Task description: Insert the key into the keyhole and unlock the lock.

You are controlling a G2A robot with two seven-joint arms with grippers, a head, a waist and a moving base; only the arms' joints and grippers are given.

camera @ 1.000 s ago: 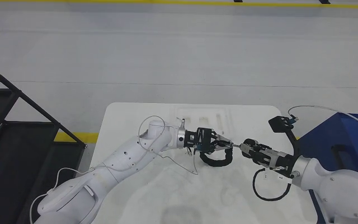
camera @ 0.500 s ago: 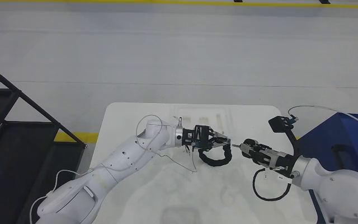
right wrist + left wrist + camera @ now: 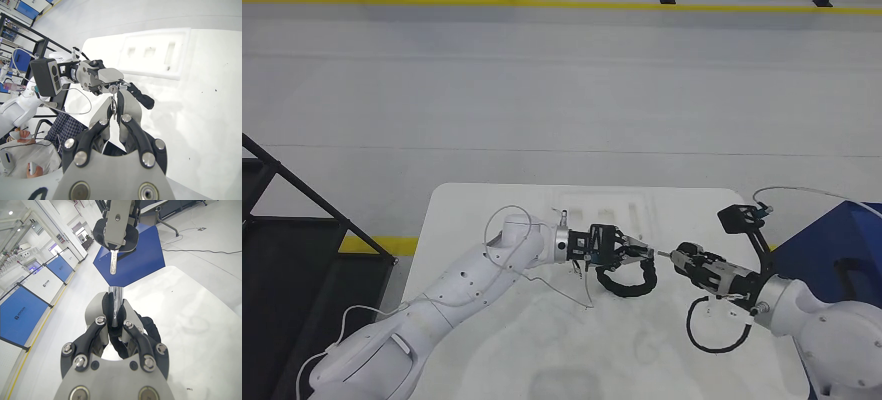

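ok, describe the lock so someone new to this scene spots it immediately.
Over the middle of the white table, find the left gripper. The lock is the short chrome cylinder clamped in it, keyhole facing the key in the right gripper; unlike the flat key, it trails a thick black cable loop.

Clamped in the left gripper [image 3: 114,303], the lock [image 3: 116,292] is mostly covered; just its chrome barrel end sticks out, and its black cable disappears behind the gripper. The keyhole [image 3: 112,89] faces away from the left wrist camera. The key [image 3: 113,263] has its head buried in the right gripper [image 3: 115,247]. In the top view, toward 3 o'clock on the table [image 3: 472,220], key and barrel are too small to tell whether they touch. The right arm [image 3: 822,320] is cut off at 4 o'clock.
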